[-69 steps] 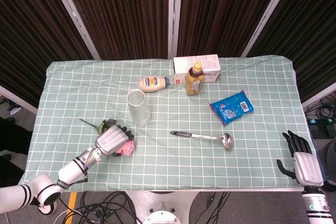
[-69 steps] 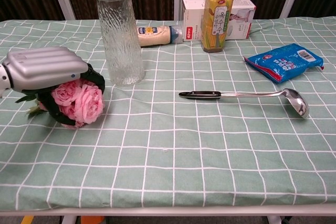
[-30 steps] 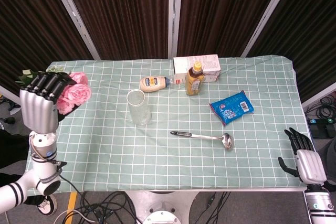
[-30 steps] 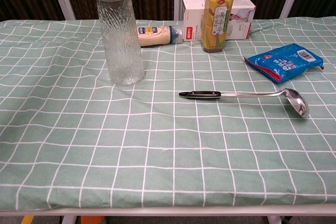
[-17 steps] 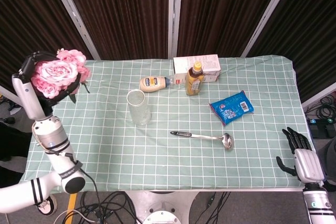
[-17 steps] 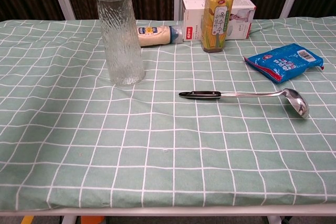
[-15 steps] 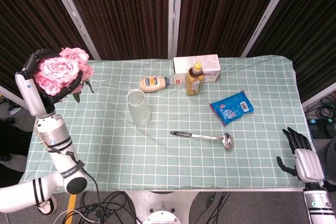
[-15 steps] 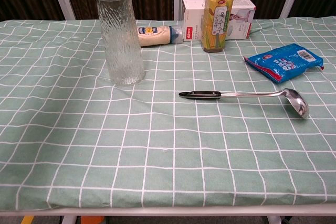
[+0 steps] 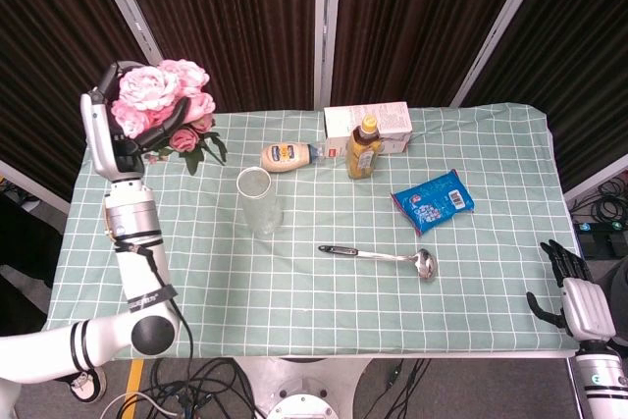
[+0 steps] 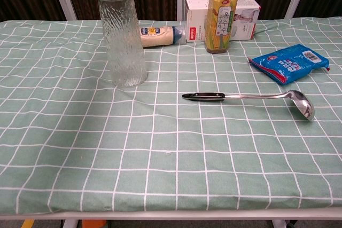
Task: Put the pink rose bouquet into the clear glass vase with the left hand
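Gripping the pink rose bouquet [image 9: 162, 93], the left hand [image 9: 110, 130] is raised high over the far left corner of the table [image 9: 294, 291]; dark fingers [image 9: 169, 117] curl around the blooms themselves, with green leaves hanging out to the right. Bouquet is well off the cloth and to the left of the glass vase [image 9: 258, 200], not above it. Neither hand nor flowers show in the chest view.

Vase stands upright on the green checked cloth, left of centre, mouth open upward, nothing visible inside; ribbed clear glass in the chest view [image 10: 121, 36].

Right hand [image 9: 577, 303] hangs off the near right edge of the table, dark fingers spread and lightly bent, holding nothing.

Other items on the cloth:
- mayonnaise bottle [image 9: 287, 155] lying on its side just beyond the vase, cap end toward the right.
- tea bottle [image 9: 363, 147] upright, yellow cap, just in front of a white box [image 9: 368, 125] at the far edge.
- blue snack packet [image 9: 433, 198] lying flat, right of centre.
- metal ladle [image 9: 378, 258] lying near the middle, black handle pointing left, bowl to the right.
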Controlling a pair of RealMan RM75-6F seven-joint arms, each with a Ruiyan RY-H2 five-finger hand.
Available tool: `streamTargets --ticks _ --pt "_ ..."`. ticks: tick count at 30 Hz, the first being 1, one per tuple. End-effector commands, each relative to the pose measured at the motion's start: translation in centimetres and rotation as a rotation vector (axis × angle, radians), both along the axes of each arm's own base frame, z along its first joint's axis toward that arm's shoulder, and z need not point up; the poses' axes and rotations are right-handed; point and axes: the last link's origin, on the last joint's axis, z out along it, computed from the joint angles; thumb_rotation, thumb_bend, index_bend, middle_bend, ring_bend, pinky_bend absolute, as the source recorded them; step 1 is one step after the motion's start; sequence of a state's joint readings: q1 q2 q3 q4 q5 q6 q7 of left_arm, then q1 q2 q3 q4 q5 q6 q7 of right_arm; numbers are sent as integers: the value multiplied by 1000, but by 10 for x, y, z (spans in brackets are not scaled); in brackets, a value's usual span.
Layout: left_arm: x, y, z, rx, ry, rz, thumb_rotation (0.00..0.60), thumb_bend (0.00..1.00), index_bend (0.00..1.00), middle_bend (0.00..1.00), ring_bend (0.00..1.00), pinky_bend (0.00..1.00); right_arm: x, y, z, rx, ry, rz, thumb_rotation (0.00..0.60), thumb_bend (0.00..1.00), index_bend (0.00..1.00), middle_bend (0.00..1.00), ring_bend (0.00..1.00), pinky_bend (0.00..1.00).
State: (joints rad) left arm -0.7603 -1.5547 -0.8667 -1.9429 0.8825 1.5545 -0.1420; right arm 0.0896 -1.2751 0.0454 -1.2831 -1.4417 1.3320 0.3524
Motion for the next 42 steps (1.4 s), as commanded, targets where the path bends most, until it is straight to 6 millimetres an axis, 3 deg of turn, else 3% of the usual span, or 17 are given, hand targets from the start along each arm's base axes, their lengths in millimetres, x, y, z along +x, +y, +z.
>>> streamTargets --ticks 1,8,13,22,28,31,35,37,42 --pt "13 2 -1 -54 -48 -28 600 163 492 501 470 615 -2 0 1 -8 -5 -4 600 290 0 0 0 0" --pt "28 4 0 -96 -51 -40 600 162 496 501 470 614 -10 3 0 -6 -12 -23 600 291 0 0 0 0" --pt "29 4 -14 -80 11 -48 600 163 496 494 462 605 -12 2 1 -12 -12 -24 600 291 0 0 0 0" --pt "5 14 -58 -169 35 -7 600 162 496 492 461 604 -18 1 -5 7 -8 -50 600 291 0 0 0 0" --pt "-8 16 -74 -226 22 11 600 161 478 482 450 595 -18 0 -6 8 -5 -52 600 291 0 0 0 0" --pt "-10 11 -82 -242 28 -46 600 143 378 385 354 494 -19 1 -6 9 -5 -54 600 291 0 0 0 0" --pt "-16 3 -88 -241 9 -159 600 58 174 101 145 277 -21 0 -6 8 -5 -65 600 291 0 0 0 0" --pt "-18 0 -86 -222 -19 -188 600 30 136 26 70 196 -20 0 -5 7 -5 -67 600 290 0 0 0 0" --pt "-23 -6 -74 -202 -53 -204 600 0 123 0 30 139 -18 -1 -5 4 -3 -58 600 290 0 0 0 0"
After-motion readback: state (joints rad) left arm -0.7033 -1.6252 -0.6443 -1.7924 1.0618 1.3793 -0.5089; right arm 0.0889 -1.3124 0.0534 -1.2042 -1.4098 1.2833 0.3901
